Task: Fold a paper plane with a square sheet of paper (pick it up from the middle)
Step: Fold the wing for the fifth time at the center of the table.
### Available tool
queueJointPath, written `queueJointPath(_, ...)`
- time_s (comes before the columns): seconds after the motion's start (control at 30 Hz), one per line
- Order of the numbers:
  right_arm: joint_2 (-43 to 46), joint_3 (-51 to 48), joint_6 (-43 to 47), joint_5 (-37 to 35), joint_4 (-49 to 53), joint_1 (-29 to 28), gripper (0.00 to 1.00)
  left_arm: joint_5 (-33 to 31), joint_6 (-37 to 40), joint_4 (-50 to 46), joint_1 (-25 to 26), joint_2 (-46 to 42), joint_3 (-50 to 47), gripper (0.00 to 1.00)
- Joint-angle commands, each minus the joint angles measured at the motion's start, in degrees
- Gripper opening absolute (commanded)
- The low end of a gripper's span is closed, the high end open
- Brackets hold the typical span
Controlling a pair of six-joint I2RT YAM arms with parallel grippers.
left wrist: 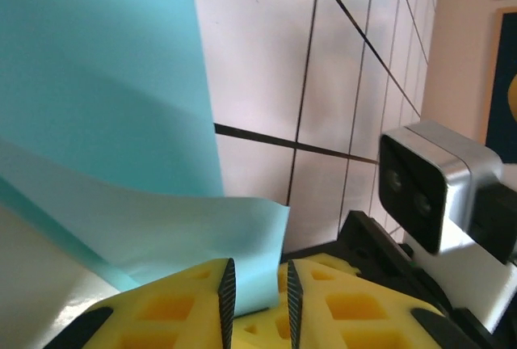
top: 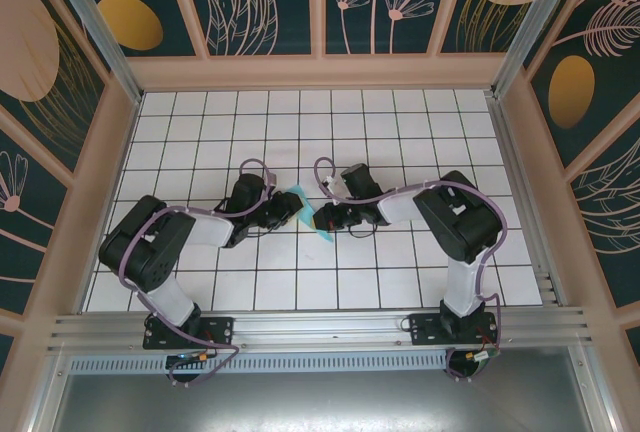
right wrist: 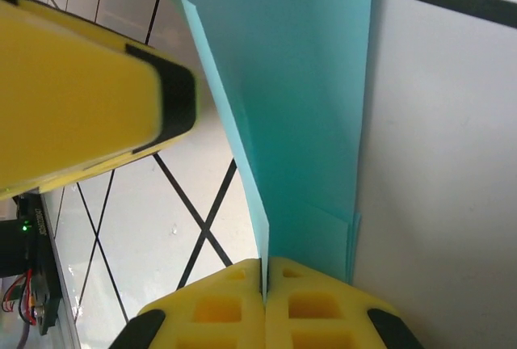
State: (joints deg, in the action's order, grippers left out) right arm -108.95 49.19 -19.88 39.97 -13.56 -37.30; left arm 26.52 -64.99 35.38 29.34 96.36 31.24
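Right end effector (right wrist: 264, 278) clenched on thin light-blue paper sheet (right wrist: 299, 82), stretching ahead toward the slightly parted left end effector (left wrist: 258, 272).

I've got my left arm (top: 160, 242) and right arm (top: 460, 217) both elbowed inward, their tips nearly meeting. Right gripper (right wrist: 265, 267) is clamped flat on the blue paper (right wrist: 307, 82); left gripper (left wrist: 257, 276) has its jaws a narrow gap apart
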Motion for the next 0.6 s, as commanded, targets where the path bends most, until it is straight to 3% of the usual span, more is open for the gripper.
queueJointPath(0.0, -3.35, 1.23, 1.56, -0.70, 3.86, -0.23, 0.06, 1.78, 0.33, 3.55, 1.09, -0.58, -1.01, 0.28)
queueJointPath(0.3, -4.22, 2.50, 2.55, -2.51, 6.86, -0.27, 0.08, 1.09, -0.52, 2.84, 1.59, 3.09, 0.19, 0.27)
queueJointPath(0.57, -1.79, 4.14, 2.32, -0.69, 8.50, -0.16, 0.17, -1.80, -0.79, -0.35, 1.59, 4.26, -0.39, 0.24)
